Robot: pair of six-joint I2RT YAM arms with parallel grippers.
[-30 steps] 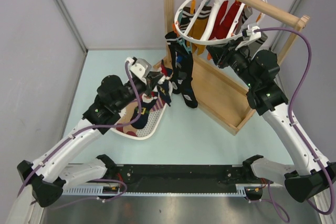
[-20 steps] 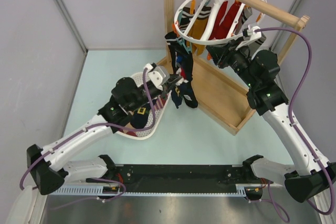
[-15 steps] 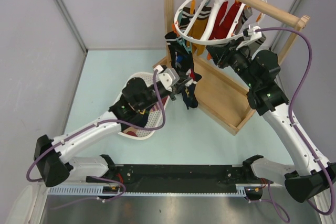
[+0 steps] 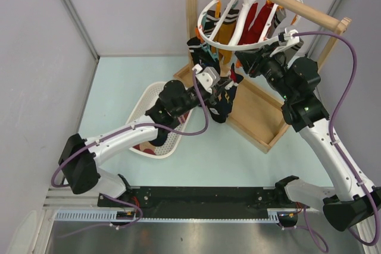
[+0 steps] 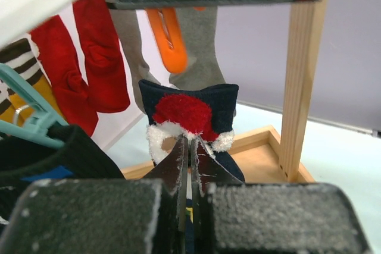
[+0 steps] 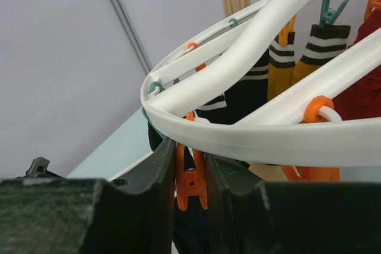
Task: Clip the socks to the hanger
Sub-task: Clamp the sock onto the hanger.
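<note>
The white ring hanger [image 4: 221, 0] hangs from the wooden rail with red, mustard, grey and black socks clipped on. My left gripper [image 4: 228, 87] is shut on a navy sock [image 5: 189, 115] with a red patch and white trim, and holds it up just below the ring's near edge and an orange clip [image 5: 169, 38]. My right gripper [image 4: 241, 59] is at the ring's near rim. In the right wrist view its jaws [image 6: 190, 154] are closed on an orange clip [image 6: 190, 181] hanging under the white ring [image 6: 250, 136]. Black socks [image 4: 202, 57] hang on the ring's left.
A white mesh basket [image 4: 156, 91] with more socks lies on the table under my left arm. The wooden frame's base tray [image 4: 257, 114] and its upright post [image 5: 302, 81] stand close to the right of the held sock. The wooden rail [image 4: 297, 5] crosses above.
My left arm has swung right from the basket with the navy sock and has moved toward the hanger without rising. The right arm has stayed at the ring.
</note>
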